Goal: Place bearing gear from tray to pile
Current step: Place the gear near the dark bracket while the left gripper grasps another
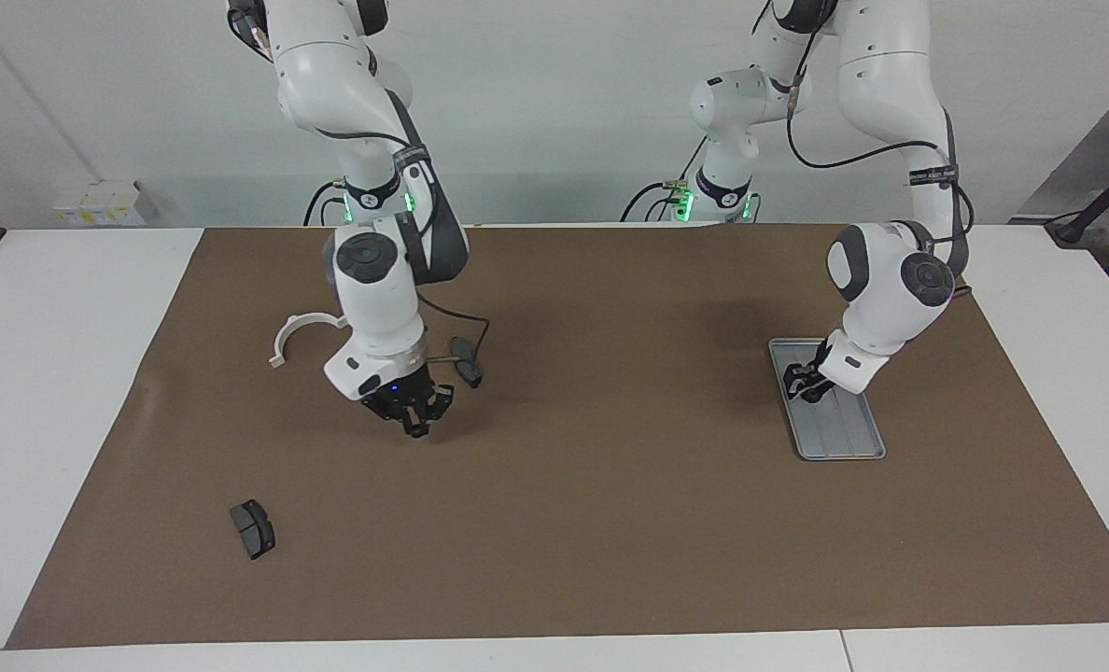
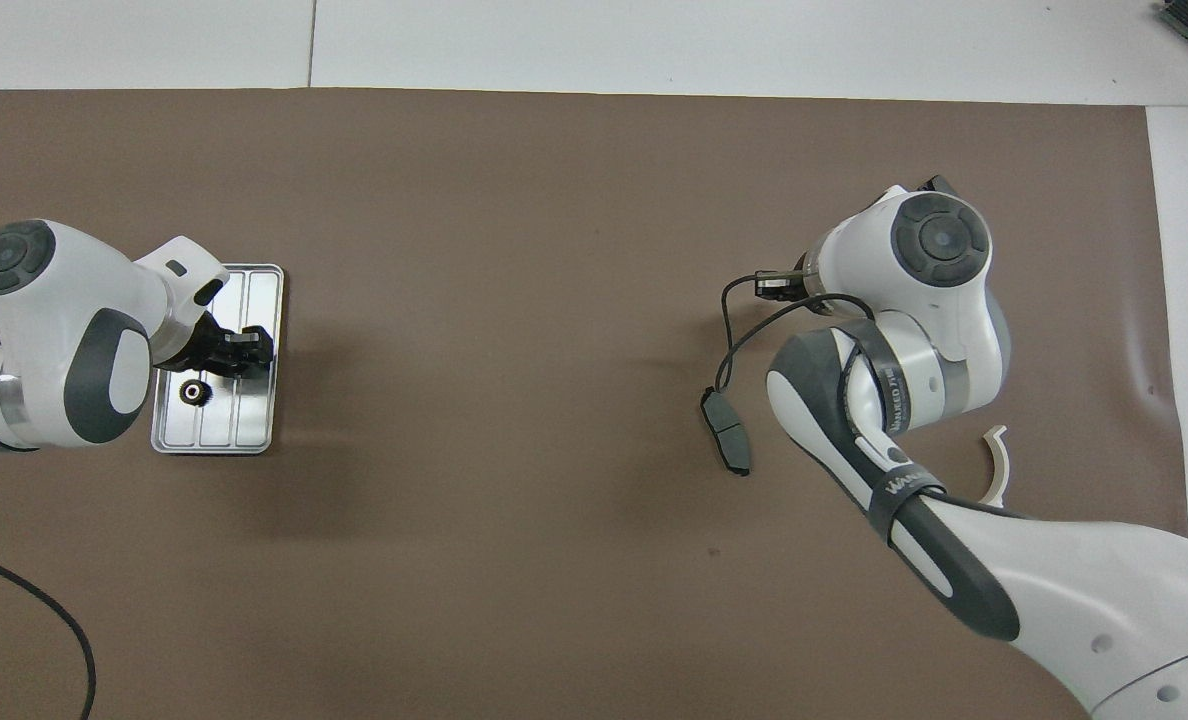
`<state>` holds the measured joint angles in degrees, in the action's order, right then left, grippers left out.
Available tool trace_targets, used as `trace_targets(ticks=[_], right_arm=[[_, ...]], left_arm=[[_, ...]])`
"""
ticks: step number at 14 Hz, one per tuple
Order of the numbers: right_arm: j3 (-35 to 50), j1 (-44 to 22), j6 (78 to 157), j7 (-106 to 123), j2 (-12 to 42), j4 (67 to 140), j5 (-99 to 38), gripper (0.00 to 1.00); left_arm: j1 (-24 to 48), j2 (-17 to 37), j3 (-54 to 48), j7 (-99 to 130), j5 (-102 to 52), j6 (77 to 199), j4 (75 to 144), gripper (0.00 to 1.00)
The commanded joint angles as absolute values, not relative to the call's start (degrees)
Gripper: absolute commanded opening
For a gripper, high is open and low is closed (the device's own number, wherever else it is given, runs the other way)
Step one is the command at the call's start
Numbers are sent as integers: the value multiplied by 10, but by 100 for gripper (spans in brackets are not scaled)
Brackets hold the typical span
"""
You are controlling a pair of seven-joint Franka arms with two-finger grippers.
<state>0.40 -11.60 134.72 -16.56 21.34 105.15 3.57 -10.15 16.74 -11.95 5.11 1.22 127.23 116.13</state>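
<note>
The left gripper (image 1: 808, 385) is part open beside a gear (image 2: 237, 358) on the tray (image 2: 259, 290); the gear could be dropped if gripped loosely.

The tray (image 1: 839, 439) was silver-grey metal, ridged lengthwise, with a dull sheen. A matt brown paper-like sheet (image 1: 610, 523) covered the smooth white table (image 1: 50, 420). The half-ring bracket (image 1: 298, 329) looked like white plastic. The brake-pad piece (image 1: 253, 528) at the sheet's seven o'clock was dark grey and matt. The arm shells (image 1: 382, 299) were glossy white.
</note>
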Motion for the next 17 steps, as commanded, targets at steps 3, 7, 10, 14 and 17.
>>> trace_targets(ticks=[3,7,10,14,17], right_arm=[[12,-82,1348,-143,301,945,41,0],[12,-62,1350,-118,358,887,40,0],[13,-61,1357,-116,361,883,34,0],[12,-66,1351,-117,359,885,33,100],[12,-67,1345,-118,343,893,37,100]], left_arm=[[-93,152,-114,69,15,1248,1189,55],[-94,153,-114,69,15,1255,1188,49],[-97,156,-114,69,15,1272,1186,47],[-99,159,-114,69,16,1304,1185,47],[-101,162,-114,69,16,1326,1184,52]])
